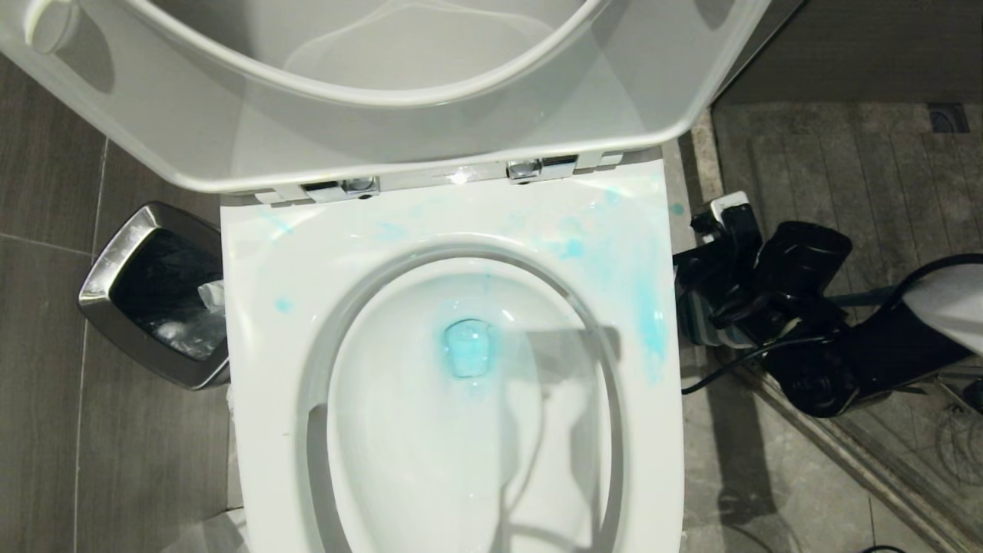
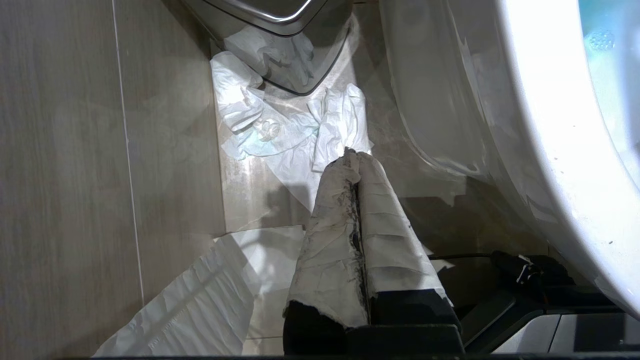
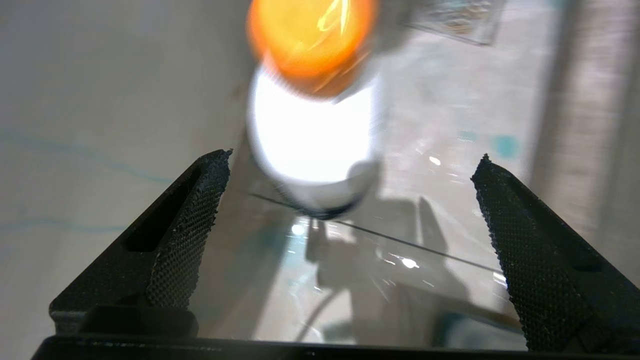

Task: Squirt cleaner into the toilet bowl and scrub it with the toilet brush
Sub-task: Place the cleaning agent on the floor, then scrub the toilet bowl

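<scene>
Blue cleaner pooled at the drain of the toilet bowl (image 1: 468,399), with smears along its right rim (squirting judged as done). Cleaner (image 3: 312,115) standing on the floor beside the toilet's right side, just ahead of the right gripper (image 3: 345,225), jaws spread wide, nothing between. Left gripper (image 2: 356,165) low by the toilet's left side, paper-wrapped fingers pressed together, likely parked. Toilet brush in its holder on the floor to the toilet's right.

The right arm, black with a white sleeve at its upper part, reaches in low from the right side of the head view. Its black two-finger right gripper (image 3: 350,187) stands with textured fingers (image 3: 187,230) spread wide apart, nothing between them. The left gripper (image 2: 352,155) points slightly downward, its two paper-wrapped fingers (image 2: 332,225) pressed together along their length.
</scene>
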You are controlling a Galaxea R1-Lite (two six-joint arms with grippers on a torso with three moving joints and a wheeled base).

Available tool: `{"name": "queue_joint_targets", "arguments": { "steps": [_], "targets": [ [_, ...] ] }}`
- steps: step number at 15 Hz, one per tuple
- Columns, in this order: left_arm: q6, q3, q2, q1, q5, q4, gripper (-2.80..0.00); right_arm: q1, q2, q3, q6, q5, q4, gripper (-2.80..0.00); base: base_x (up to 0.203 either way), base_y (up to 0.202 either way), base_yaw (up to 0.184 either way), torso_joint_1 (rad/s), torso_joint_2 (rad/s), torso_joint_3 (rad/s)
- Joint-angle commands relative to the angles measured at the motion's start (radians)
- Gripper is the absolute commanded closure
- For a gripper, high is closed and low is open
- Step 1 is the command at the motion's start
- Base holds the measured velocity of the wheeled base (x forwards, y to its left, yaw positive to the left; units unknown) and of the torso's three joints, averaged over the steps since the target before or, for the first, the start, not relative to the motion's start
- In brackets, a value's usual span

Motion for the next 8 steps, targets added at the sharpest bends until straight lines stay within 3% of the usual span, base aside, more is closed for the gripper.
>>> {"name": "queue_joint_targets", "arguments": {
  "steps": [1, 3, 6, 8],
  "targets": [
    [0.000, 0.000, 0.000, 0.000, 0.000, 0.000, 0.00, 0.001, -0.184, 0.042, 0.001, -0.047, 0.101, -2.80, 0.000, 0.000, 0.000, 0.000, 0.00, 0.000],
    [0.000, 0.000, 0.000, 0.000, 0.000, 0.000, 0.00, 0.007, -0.320, 0.071, 0.004, -0.064, 0.290, -2.80, 0.000, 0.000, 0.000, 0.000, 0.00, 0.000],
    [0.000, 0.000, 0.000, 0.000, 0.000, 0.000, 0.00, 0.050, -0.503, 0.047, 0.010, -0.068, 0.711, -2.80, 0.000, 0.000, 0.000, 0.000, 0.00, 0.000],
    [0.000, 0.000, 0.000, 0.000, 0.000, 0.000, 0.00, 0.077, -0.552, -0.025, 0.012, -0.070, 0.835, -2.80, 0.000, 0.000, 0.000, 0.000, 0.00, 0.000]
  ]
}}
